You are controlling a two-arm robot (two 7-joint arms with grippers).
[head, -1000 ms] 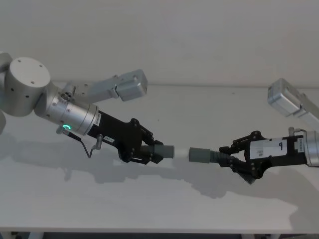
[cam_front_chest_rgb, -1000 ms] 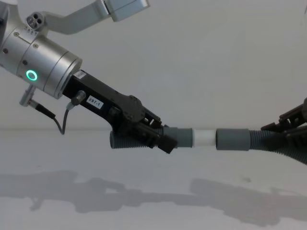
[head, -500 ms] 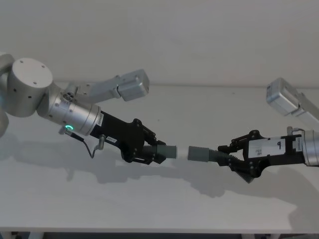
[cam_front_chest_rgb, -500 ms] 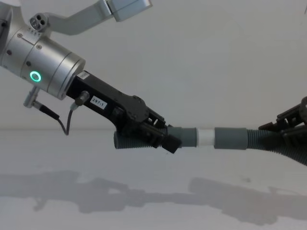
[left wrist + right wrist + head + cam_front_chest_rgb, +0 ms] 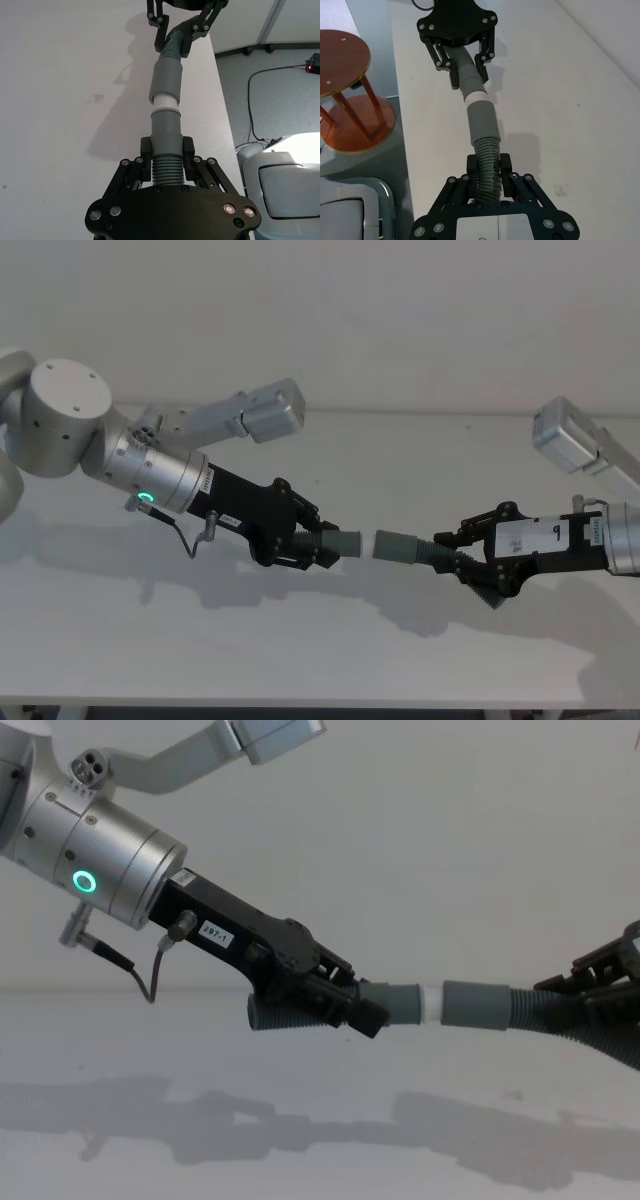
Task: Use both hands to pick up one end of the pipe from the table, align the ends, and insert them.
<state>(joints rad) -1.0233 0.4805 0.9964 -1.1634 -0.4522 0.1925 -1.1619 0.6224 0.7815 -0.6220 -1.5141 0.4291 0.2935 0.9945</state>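
- My left gripper [image 5: 318, 546] pinches the white-tipped pipe piece [image 5: 340, 543] above the table [image 5: 330, 640].
- White tip [image 5: 430, 1004] partly entered in the open cuff [image 5: 475, 1005].
- My right gripper [image 5: 455, 548] pinches the other pipe piece [image 5: 405, 547].

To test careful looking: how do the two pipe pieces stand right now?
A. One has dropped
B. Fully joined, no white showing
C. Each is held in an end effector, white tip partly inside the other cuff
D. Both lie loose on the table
C: the left end effector and right end effector each grip a piece, and a narrow band of the white tip shows at the open cuff.
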